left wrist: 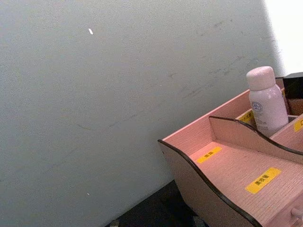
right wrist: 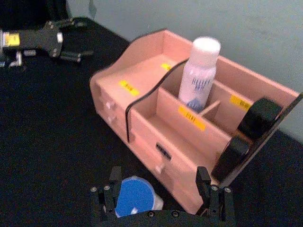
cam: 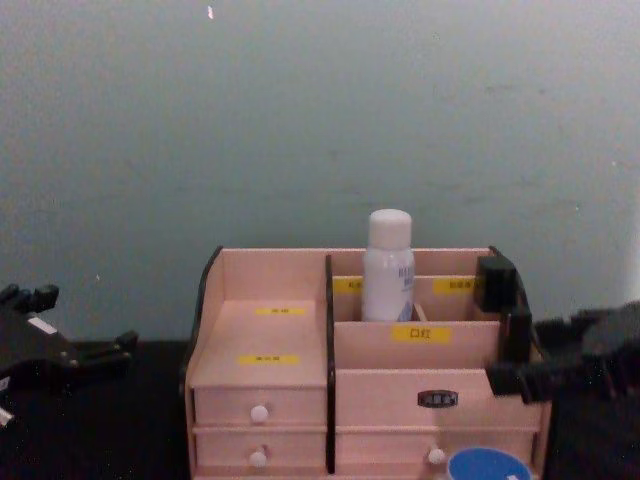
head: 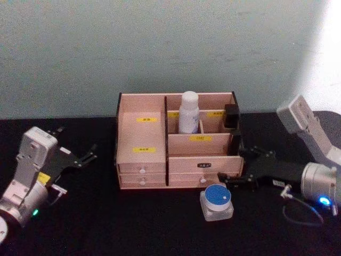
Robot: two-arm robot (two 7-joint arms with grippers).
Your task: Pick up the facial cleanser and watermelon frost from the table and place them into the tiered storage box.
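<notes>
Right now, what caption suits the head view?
White bottle in the tiered storage box, open right gripper beside the blue-lidded jar, left gripper open at left.

Box [head: 133, 133] left tiers open; bottle [head: 189, 112] fills rear slot.

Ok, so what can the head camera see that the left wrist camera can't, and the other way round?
Head view: the left gripper and right gripper, both open, one on each side of the tiered storage box. It also has the blue-lidded jar on the black table in front of the box, beside the right gripper.
Left wrist view: a close, side-on look at the box's curved black-edged walls.
Both: the box with its yellow labels, and the white bottle standing in a back compartment.
</notes>
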